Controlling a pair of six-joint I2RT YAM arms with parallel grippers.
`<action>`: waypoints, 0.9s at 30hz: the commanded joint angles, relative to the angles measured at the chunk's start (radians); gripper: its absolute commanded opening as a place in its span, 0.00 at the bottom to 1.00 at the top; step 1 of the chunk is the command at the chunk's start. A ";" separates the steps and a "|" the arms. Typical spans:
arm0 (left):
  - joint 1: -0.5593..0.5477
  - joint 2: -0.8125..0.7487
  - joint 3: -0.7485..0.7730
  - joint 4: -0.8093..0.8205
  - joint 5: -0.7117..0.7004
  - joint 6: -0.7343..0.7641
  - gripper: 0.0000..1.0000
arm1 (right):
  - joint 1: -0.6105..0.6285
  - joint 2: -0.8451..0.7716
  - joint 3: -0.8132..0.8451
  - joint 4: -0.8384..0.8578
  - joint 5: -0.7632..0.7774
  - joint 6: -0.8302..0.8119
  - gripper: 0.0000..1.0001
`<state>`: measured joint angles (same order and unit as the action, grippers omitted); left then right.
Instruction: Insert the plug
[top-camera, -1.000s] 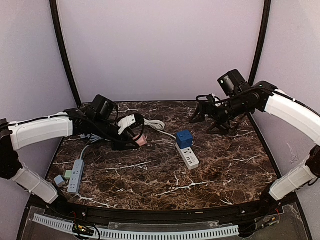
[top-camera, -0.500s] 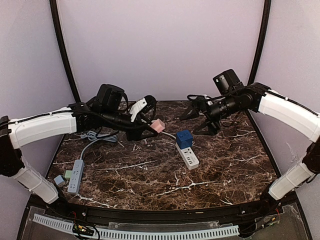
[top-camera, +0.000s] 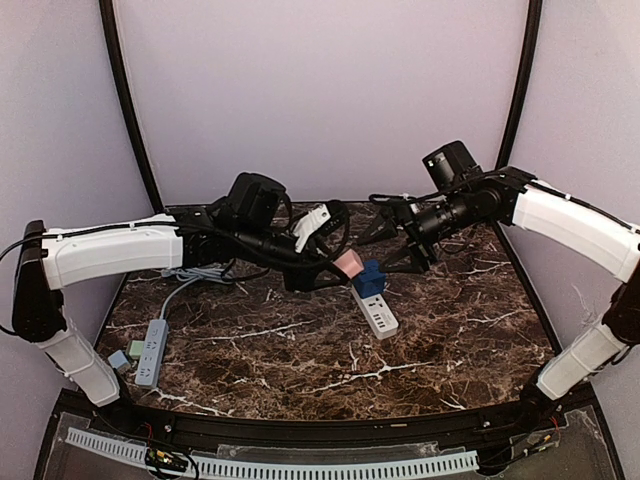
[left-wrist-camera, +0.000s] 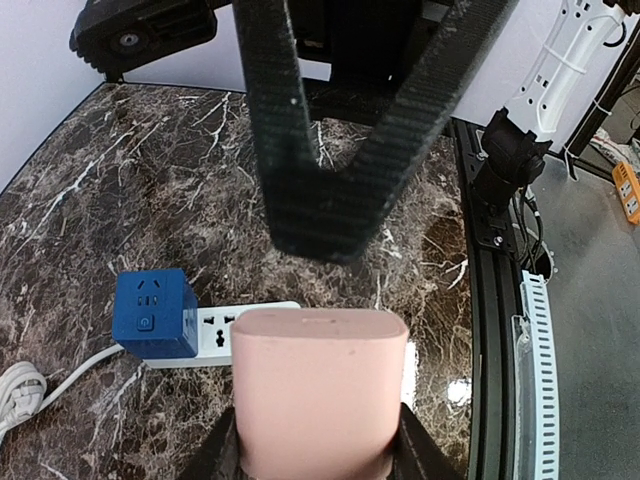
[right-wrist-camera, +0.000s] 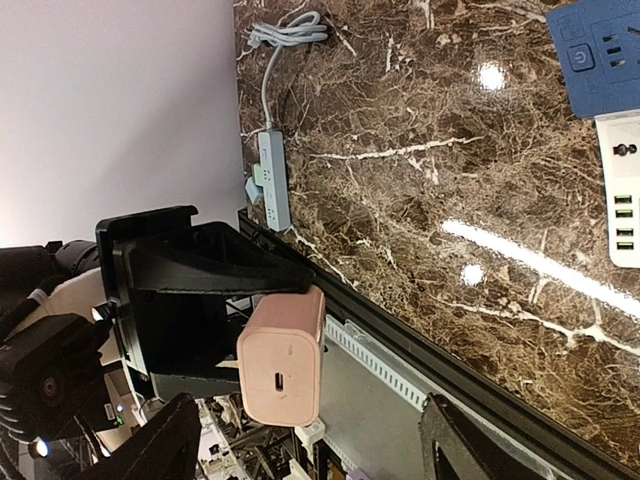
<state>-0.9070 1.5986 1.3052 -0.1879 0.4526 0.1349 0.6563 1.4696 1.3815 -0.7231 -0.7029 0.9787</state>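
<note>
Against the frame a second back: left gripper (top-camera: 335, 265) carried from the left half of the marble table (top-camera: 480, 330) to its middle; right gripper (top-camera: 388, 248) drawn in slightly toward the middle, jaws narrower than then.

Left gripper: clamped hard on the pink plug (top-camera: 349, 264), gripping its two sides near the rear, plug held clear of the tabletop.

Plug position: in the air, just left of the blue cube adapter (top-camera: 369, 278) in the top view, close by but not seated in any socket. Port face turned toward the right wrist camera – prong side not visible in any view.

Right gripper: jaws still well apart, nothing between them. Hanging just right of the plug and a little farther back, near it but not touching.

White power strip (top-camera: 378, 316): flat on the table at centre, running near to far, cube adapter sitting on its far end.

Elsewhere: grey power strip (top-camera: 150, 352) near the left edge; pale blue cable (top-camera: 185, 272) bundled at far left, behind the left arm.
</note>
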 joint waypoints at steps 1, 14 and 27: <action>-0.011 0.009 0.042 0.027 0.003 -0.013 0.01 | -0.003 0.013 -0.016 0.024 -0.043 0.004 0.74; -0.028 0.062 0.094 0.027 0.005 -0.010 0.01 | -0.003 0.035 0.005 -0.012 -0.064 -0.004 0.67; -0.049 0.120 0.160 -0.015 -0.004 0.010 0.01 | -0.003 0.058 0.022 -0.062 -0.046 -0.024 0.51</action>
<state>-0.9470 1.7134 1.4353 -0.1791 0.4503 0.1307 0.6563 1.5177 1.3788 -0.7654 -0.7586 0.9737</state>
